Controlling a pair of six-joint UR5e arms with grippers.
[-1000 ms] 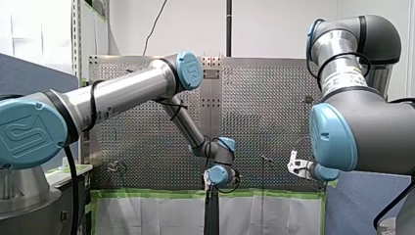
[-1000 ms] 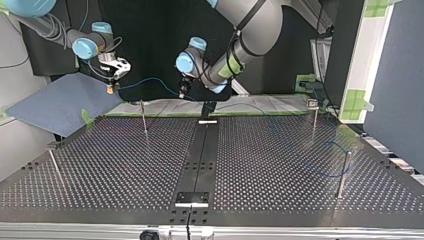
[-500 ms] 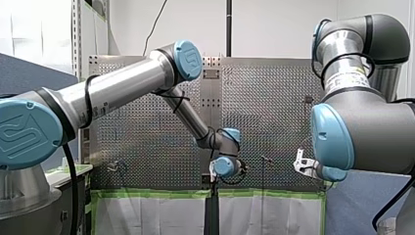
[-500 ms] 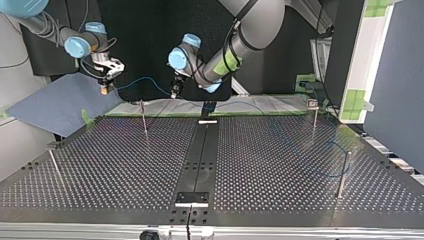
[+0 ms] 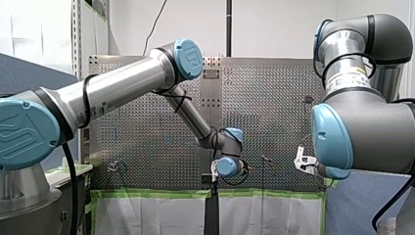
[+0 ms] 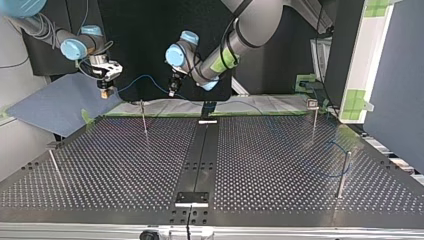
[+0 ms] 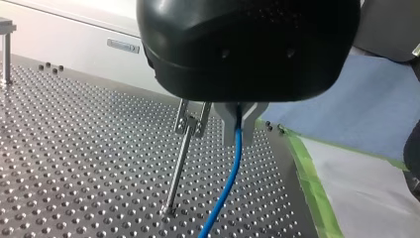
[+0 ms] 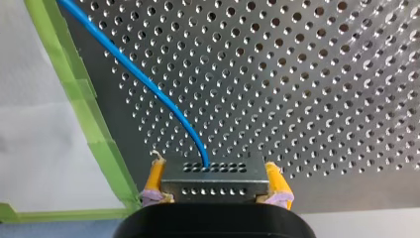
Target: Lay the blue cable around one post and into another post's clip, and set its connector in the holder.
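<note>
Top view: against a second ago, both arms are shifted toward the table's (image 6: pixel 100 165) left edge as seen from this camera. The left gripper (image 6: pixel 172 91) and right gripper (image 6: pixel 105 91) are carried sideways together above the far edge, with their spacing roughly kept. The blue cable (image 7: pixel 231 173) is held in a loose arch between them.

In the left wrist view the left gripper is closed tight on the cable, which hangs down from it. In the right wrist view the right gripper's yellow pads (image 8: pixel 154 178) are clamped on the sides of the metal connector (image 8: pixel 215 176), with the cable leaving its face.

The clip post (image 7: pixel 179 163) is seen just beside the left gripper, and the cable is not yet in its clip. Farther along, the cable is traced faintly toward another post (image 6: pixel 342 172) near the table's right edge in the top view. A wrap around that post is judged likely but unconfirmed.

The shift is judged to be lining the cable up with the clip post. Clipping and seating the connector are judged still undone. The holder is not identified.
</note>
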